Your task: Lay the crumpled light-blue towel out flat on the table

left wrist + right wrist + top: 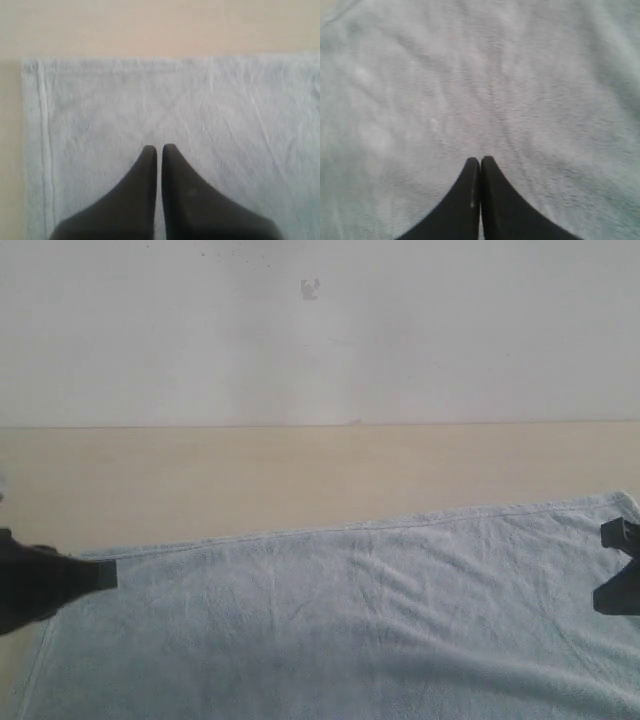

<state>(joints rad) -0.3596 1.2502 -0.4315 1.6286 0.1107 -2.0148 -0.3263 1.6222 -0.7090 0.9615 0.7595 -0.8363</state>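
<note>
The light-blue towel lies spread out over the near part of the beige table, with only shallow creases across it. Its far hem runs straight from left to right. My left gripper is at the towel's far left corner, shut with nothing between its fingers; the left wrist view shows its tips over the towel near the hemmed corner. My right gripper sits at the towel's right edge, also shut and empty, its tips above plush cloth.
A plain white wall rises behind the table's far edge. A bare strip of table runs between the towel's far hem and the wall. Table also shows left of the towel.
</note>
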